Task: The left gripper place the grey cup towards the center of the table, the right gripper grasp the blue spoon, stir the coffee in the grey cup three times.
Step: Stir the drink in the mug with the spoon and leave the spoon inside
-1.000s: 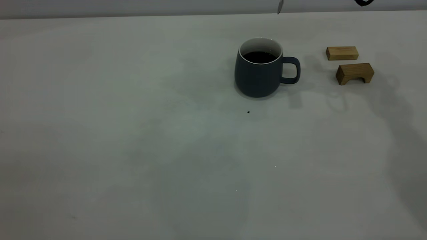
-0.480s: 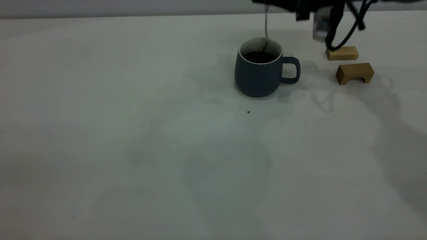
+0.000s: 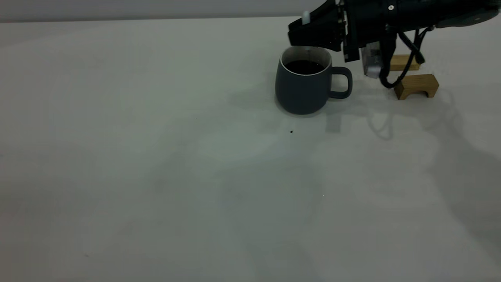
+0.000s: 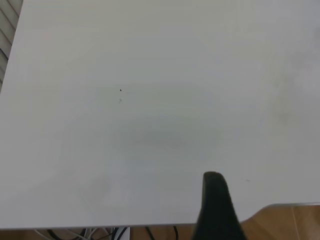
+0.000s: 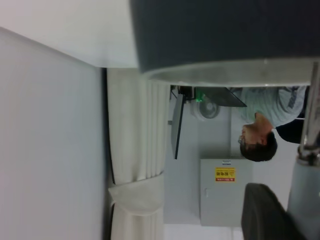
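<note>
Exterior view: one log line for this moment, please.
phase: stirring | right gripper: over grey cup, holding blue spoon | left gripper: off exterior view

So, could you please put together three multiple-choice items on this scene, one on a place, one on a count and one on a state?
1. Where is the right pincer?
A. just above the rim of the grey cup
B. resting on the table near the front edge
C. beside the wooden blocks, at table level

2. How many wooden blocks stand to the right of the cup?
A. one
B. two
C. four

3. What state is the cup in?
A. tipped on its side
B. upright and empty
C. upright with the coffee inside

Answers:
1 A, the exterior view shows the pincer over the rim.
2 B, an arch block and a flat block partly behind the arm.
3 C, dark liquid fills the upright cup.
</note>
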Action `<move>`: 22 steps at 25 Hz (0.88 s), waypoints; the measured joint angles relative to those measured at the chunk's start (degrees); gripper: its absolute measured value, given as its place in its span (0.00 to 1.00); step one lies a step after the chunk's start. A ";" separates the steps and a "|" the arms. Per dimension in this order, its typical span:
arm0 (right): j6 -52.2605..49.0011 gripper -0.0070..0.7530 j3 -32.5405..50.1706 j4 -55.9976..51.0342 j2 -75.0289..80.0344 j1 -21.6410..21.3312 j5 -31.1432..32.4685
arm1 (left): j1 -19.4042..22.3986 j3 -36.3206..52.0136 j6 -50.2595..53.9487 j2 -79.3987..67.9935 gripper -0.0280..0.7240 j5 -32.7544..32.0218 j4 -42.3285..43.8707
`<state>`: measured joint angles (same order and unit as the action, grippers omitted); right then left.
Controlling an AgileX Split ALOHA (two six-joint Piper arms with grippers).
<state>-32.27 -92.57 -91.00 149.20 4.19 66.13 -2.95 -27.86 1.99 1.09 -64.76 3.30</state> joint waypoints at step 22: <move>8.62 0.16 -0.01 1.02 1.14 -3.11 -0.06 | 0.00 0.00 0.00 0.00 0.82 0.00 0.00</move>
<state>-23.65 -92.58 -89.98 150.34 1.08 66.07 -2.95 -27.86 1.99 1.09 -64.76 3.30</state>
